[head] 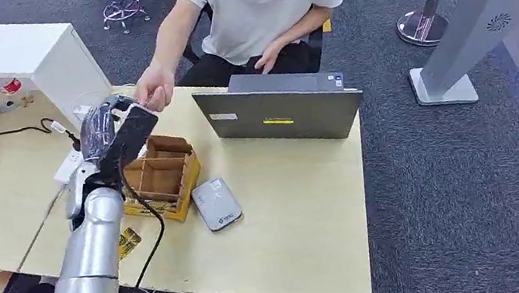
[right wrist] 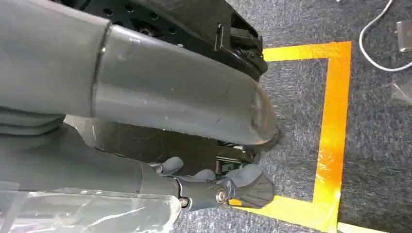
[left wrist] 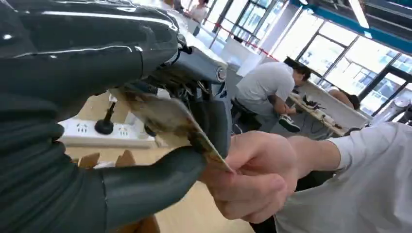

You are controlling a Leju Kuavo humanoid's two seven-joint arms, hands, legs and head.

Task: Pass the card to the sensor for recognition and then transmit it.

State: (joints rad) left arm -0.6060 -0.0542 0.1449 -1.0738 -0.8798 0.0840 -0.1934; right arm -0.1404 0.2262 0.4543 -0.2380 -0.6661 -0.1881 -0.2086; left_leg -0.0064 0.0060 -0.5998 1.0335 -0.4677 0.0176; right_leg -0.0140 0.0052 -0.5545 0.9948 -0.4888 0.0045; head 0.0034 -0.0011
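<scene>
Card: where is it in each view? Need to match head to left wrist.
Head view: card is a dark slab in the left hand, above the box, tip at the person's hand.
Left wrist view: card mid-frame between thumb and fingers, far edge pinched by the person's hand.
Right wrist view: not in it.
Shared landmark: the person's hand.

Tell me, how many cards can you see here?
2. One card is in the robot's left hand, with a person's hand also gripping it; another card lies on the table beside the arm. Others may be hidden.
</scene>
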